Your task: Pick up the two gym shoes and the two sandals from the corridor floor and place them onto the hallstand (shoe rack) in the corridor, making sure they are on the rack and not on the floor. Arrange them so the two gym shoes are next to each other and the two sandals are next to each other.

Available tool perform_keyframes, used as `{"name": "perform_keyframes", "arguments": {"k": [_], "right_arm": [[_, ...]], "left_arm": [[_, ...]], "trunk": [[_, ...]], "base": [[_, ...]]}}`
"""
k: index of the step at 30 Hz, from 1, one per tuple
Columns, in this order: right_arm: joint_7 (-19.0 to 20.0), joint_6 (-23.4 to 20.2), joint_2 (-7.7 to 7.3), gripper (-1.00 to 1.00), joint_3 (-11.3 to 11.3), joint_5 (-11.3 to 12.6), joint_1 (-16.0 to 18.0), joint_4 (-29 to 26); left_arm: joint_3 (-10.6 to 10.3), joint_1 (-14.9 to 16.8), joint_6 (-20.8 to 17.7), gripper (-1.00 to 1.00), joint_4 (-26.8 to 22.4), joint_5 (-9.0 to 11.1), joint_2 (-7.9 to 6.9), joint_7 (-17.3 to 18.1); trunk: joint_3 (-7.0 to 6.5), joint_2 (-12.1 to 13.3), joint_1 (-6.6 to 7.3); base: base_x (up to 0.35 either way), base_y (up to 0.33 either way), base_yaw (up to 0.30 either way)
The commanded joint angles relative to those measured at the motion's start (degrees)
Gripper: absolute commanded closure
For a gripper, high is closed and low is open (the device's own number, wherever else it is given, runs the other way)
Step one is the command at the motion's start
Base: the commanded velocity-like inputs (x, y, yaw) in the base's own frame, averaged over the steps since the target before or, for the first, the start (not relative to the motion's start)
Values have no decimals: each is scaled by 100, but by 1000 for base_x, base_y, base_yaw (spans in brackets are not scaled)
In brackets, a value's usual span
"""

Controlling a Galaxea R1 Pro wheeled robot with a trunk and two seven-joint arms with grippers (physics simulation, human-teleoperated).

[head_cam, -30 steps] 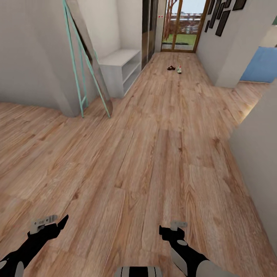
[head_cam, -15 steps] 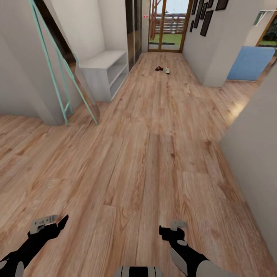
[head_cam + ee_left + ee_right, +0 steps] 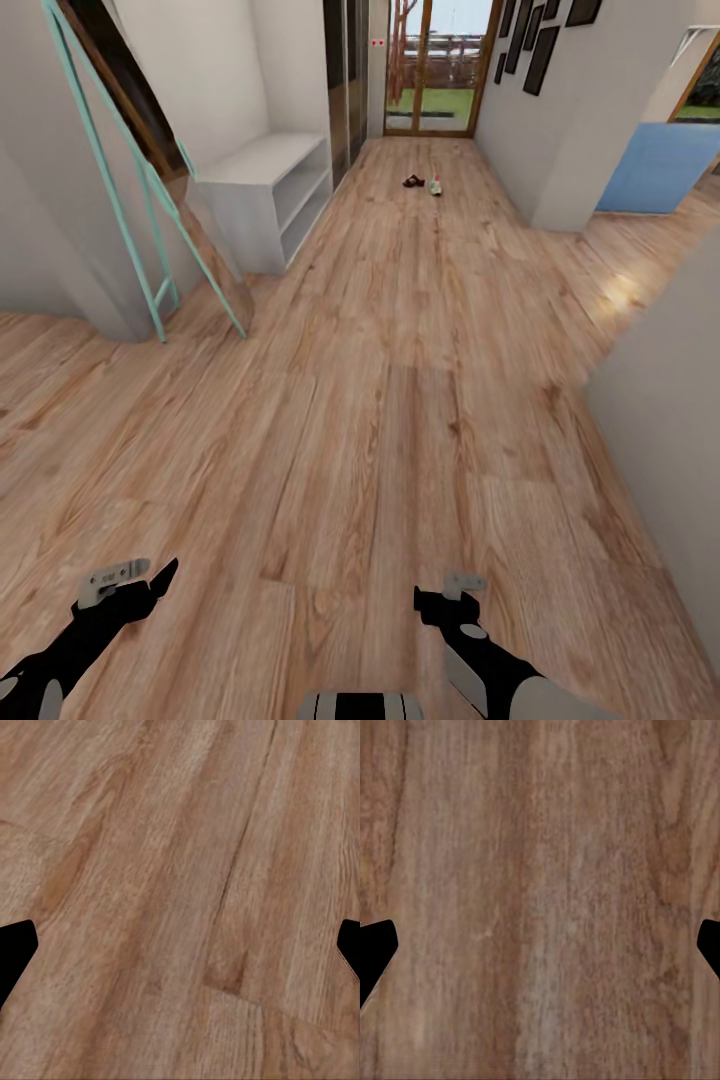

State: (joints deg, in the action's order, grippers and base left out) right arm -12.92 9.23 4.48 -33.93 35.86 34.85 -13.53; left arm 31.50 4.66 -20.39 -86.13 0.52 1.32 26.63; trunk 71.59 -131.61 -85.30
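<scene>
Far down the corridor floor (image 3: 400,400), a dark reddish-brown sandal (image 3: 412,181) lies beside a white gym shoe (image 3: 435,186), both small and near the glass door. The hallstand is in view at the left. My left gripper (image 3: 140,580) and right gripper (image 3: 450,595) hang low over bare planks at the near edge of the head view, far from the shoes. Both are open with nothing between the fingers. The wrist views look down on wood floor between the spread tips of the left gripper (image 3: 180,952) and the right gripper (image 3: 540,952).
A pale grey low shelf unit (image 3: 265,185) with open shelves stands against the left wall, no shelves above it. A mint-green framed leaning panel (image 3: 150,210) stands before it. A wall corner (image 3: 670,430) juts in at the right. A glass door (image 3: 430,70) ends the corridor.
The whole head view has shifted as the camera moved along the corridor, so the shelf unit and green frame sit further left. Both arms keep their pose.
</scene>
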Motion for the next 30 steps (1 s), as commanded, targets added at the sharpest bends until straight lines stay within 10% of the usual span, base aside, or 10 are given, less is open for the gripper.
{"name": "perform_keyframes", "arguments": {"k": [1,30], "right_arm": [[0,0,0,-100,0,0,0,0],[0,1,9,-100,0,0,-1,0]], "left_arm": [[-1,0,0,-100,0,-1,0,0],[1,0,0,-100,0,-9,0,0]], "trunk": [[0,0,0],[0,0,0]], "base": [[333,0,0],[333,0,0]]}}
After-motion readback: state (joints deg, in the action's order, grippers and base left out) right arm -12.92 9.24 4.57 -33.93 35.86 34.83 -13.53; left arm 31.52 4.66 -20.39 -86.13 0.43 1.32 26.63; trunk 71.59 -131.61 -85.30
